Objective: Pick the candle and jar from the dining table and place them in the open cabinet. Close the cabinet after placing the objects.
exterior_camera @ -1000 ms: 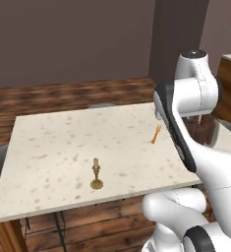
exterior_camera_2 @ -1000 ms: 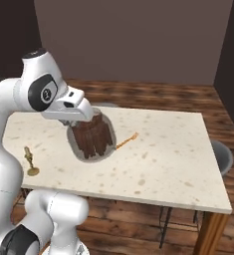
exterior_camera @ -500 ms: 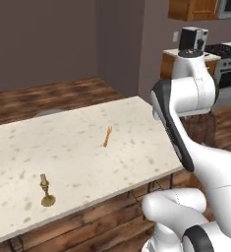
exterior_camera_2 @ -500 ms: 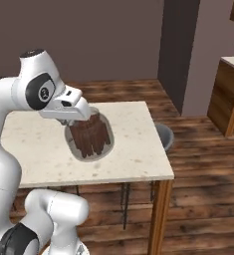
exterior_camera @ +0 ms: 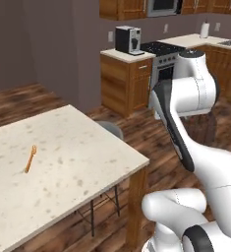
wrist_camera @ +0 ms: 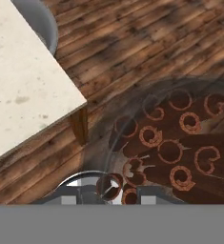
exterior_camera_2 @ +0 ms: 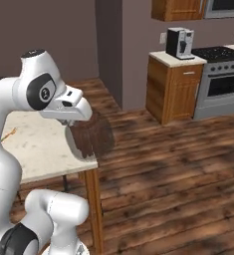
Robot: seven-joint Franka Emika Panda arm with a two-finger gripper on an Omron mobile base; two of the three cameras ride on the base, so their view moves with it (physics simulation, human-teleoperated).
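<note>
Jar carried in the claw, off the table's corner

The dining table (exterior_camera: 63, 162) fills the left of the left base view, its speckled cream top bearing a thin orange stick (exterior_camera: 30, 158); a grey chair (exterior_camera: 111, 129) is tucked at its far edge. Beyond stand wooden kitchen cabinets (exterior_camera_2: 171, 89), a stove (exterior_camera_2: 219, 82) and a coffee machine (exterior_camera_2: 179, 42) on the counter. The claw (exterior_camera_2: 77, 130) is clenched on the jar (exterior_camera_2: 91, 140), which hangs just past the table's corner, above the wood floor (exterior_camera_2: 168, 169). From the hand, the jar (wrist_camera: 173, 147) shows curled reddish-brown sticks through clear glass.
</note>
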